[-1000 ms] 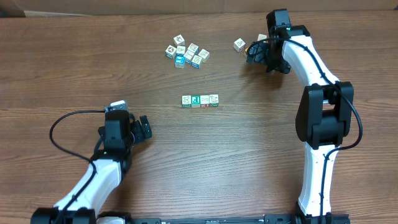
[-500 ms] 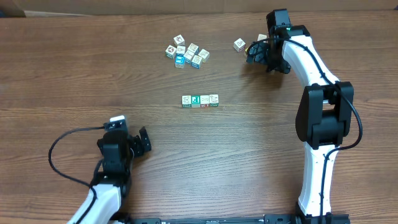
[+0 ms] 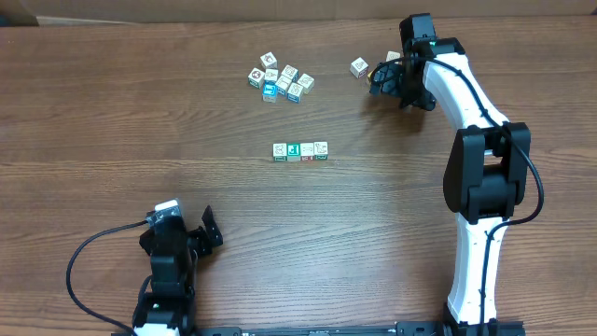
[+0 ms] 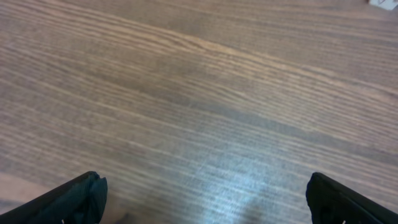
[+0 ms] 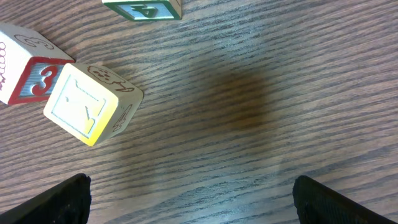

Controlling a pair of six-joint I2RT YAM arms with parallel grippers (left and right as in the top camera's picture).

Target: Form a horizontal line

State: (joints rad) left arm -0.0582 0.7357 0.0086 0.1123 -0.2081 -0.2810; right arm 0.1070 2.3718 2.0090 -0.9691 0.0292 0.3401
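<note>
The horizontal line [image 3: 300,150] is a short straight row of four white-edged cubes touching side by side at mid-table. My left gripper [image 3: 209,231] sits far below and left of it near the front edge, open over bare wood [image 4: 205,208]. My right gripper [image 3: 380,80] hovers at the back right, open [image 5: 199,208], nothing between its fingers. Just ahead of it lie a yellow-faced cube [image 5: 90,106], a cube with a red 3 [image 5: 25,71] and a green-faced cube [image 5: 146,7], none of them touched.
A loose clump of similar cubes [image 3: 280,79] lies at the back centre. A single cube [image 3: 359,66] rests just left of the right gripper. The right arm [image 3: 485,177] stretches along the table's right side.
The left arm has drawn back toward the front edge, away from the row, its gripper still open. The right arm and all cubes have stayed put.
</note>
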